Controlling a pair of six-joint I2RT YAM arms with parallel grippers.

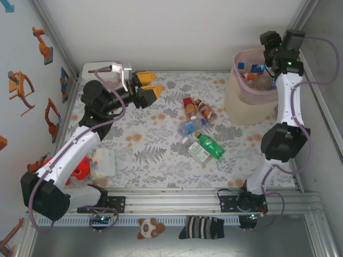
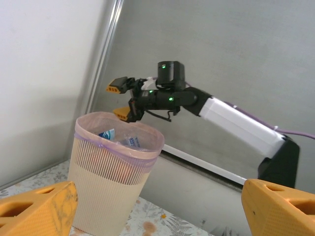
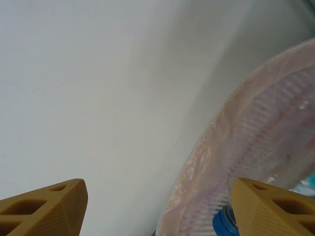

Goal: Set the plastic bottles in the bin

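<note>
Plastic bottles (image 1: 192,127) lie clustered mid-worktop (image 1: 161,160), a green bottle (image 1: 210,145) among them. More sit inside the bin (image 2: 106,187) at the far right corner. Right gripper (image 2: 119,101) hovers above the bin's rim, fingers spread, holding nothing. Left gripper (image 1: 151,85) hangs over the far left, fingers apart and empty.
</note>
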